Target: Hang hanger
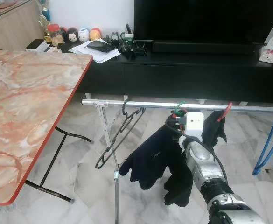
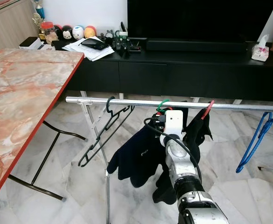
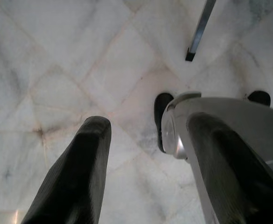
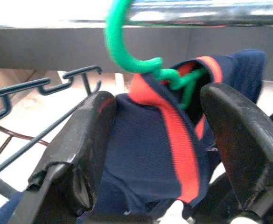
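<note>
A green hanger (image 1: 179, 108) carrying a dark navy garment (image 1: 150, 156) with a red-trimmed collar hangs by its hook (image 4: 122, 46) over the silver rail (image 1: 127, 103) of a drying rack. My right gripper (image 4: 160, 95) is raised just under the rail. Its fingers (image 4: 80, 144) are open on either side of the collar and the hanger's neck. My left gripper (image 3: 145, 121) hangs low over the marble floor, open and holding nothing.
On the same rail hang an empty black hanger (image 1: 120, 135), a red hanger (image 1: 226, 112) with a dark cloth, and a blue hanger (image 1: 269, 144) at the right end. A marble-topped folding table (image 1: 24, 102) stands left. A black TV console (image 1: 173, 70) runs behind the rack.
</note>
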Controlling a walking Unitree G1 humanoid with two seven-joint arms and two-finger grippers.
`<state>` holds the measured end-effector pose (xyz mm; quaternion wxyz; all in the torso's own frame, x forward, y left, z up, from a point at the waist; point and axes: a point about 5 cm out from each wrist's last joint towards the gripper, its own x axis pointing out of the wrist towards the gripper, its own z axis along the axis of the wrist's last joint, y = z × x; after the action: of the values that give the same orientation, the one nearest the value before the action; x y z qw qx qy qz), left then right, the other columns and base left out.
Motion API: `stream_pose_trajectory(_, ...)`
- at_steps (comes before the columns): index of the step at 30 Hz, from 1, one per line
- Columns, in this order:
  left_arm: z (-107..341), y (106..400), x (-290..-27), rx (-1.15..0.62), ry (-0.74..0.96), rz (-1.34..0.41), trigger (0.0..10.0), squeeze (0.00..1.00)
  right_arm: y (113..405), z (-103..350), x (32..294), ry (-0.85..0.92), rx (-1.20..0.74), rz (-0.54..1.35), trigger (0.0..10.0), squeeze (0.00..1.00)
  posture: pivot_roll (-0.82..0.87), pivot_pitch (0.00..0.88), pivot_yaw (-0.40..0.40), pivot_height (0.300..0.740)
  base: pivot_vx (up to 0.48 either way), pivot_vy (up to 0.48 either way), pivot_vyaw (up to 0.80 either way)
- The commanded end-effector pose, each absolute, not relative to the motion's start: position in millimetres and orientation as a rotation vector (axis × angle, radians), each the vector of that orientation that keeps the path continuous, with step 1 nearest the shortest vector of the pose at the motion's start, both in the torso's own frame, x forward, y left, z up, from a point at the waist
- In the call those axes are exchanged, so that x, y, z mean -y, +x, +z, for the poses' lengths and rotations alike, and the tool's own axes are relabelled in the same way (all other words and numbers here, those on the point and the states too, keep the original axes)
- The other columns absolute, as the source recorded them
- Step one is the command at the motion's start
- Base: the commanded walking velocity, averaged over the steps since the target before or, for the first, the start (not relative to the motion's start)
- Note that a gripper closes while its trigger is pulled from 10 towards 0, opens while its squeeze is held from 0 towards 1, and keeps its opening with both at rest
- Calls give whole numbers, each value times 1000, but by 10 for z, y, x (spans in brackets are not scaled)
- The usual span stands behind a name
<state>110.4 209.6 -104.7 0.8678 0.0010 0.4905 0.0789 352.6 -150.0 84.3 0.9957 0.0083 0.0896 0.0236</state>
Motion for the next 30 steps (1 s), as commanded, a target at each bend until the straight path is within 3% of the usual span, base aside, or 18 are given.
stream_pose_trajectory(1,-1072,1021,-2097,-1057,13,158,10000,0,3498,846,1467,5,-170,74,10000,0,-20,0,-3,740,0,0,0)
stream_pose_trajectory(9,-1067,1036,-2106,-1054,20,148,10000,0,3297,872,1262,-39,-113,322,10000,0,-31,0,3,740,0,0,0)
stream_pose_trajectory(30,-1074,1033,-2090,-1067,26,133,10000,0,3235,739,1416,-95,-240,215,10000,0,-37,0,-7,740,0,0,0)
